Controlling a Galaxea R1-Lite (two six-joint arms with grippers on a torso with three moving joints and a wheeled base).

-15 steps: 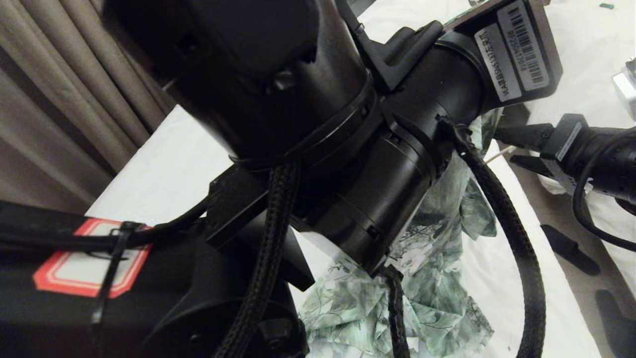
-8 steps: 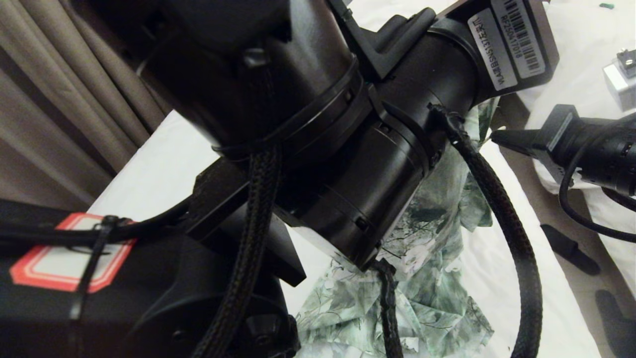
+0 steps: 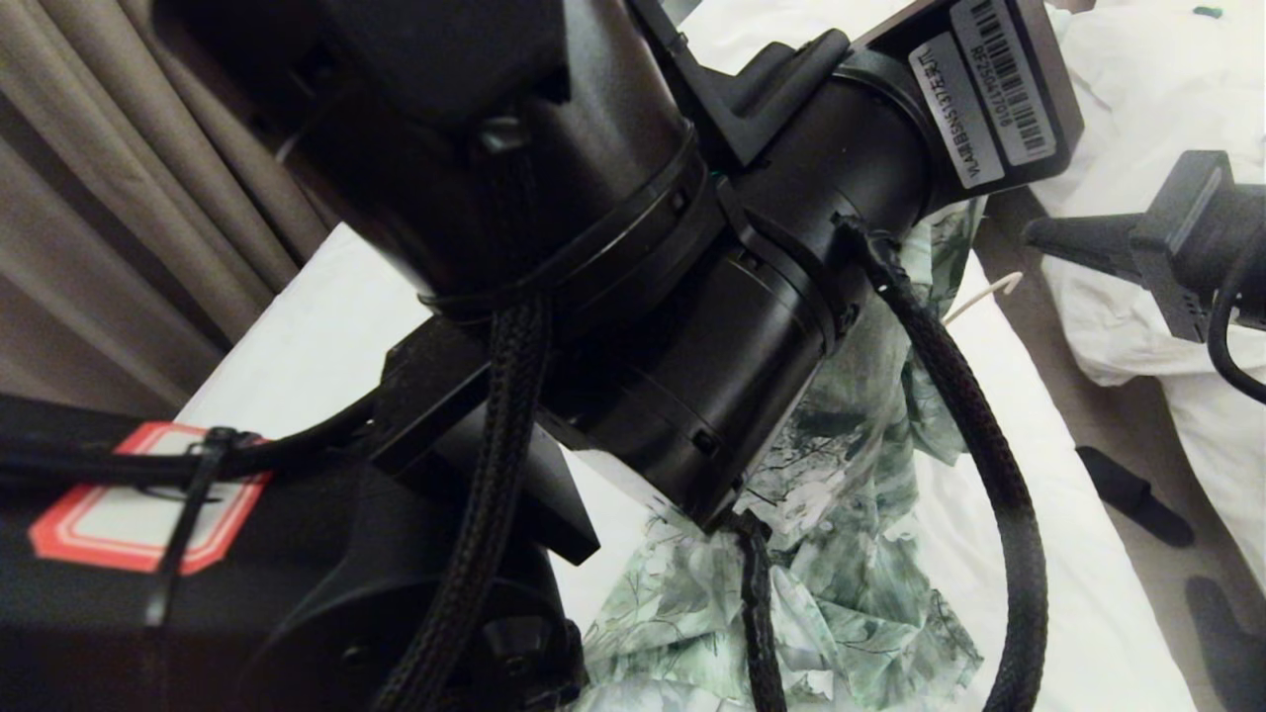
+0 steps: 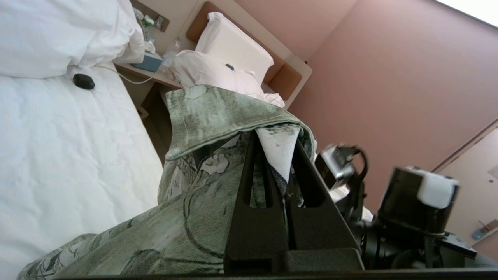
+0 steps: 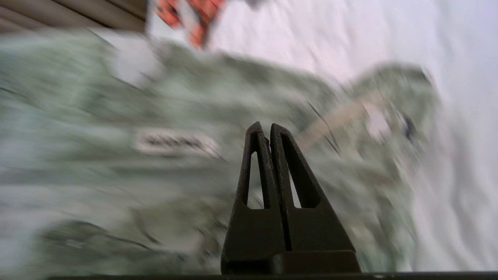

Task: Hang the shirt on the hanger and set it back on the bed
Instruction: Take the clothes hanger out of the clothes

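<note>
A: Shirt [image 3: 841, 554] first: where was it?

B: Lifted at the collar end. The left gripper [image 4: 286, 155] held it up above the bed [image 3: 326, 326], while its lower folds trailed down to the sheet near the bed's right edge, so its long axis ran roughly from the raised pincer down to the mattress.

A: And that pincer's fingers?

B: Pressed together on a fold of the shirt, cloth pinched between the tips.

A: The hanger?

B: Only a thin cream end of the hanger [image 3: 984, 294] poked out to the right of the cloth, between the shirt and the right gripper [image 3: 1039, 235].

A: Which arm was nearer it?

B: The right, I'd judge. Its fingers were together with nothing between them, off the cloth.
</note>
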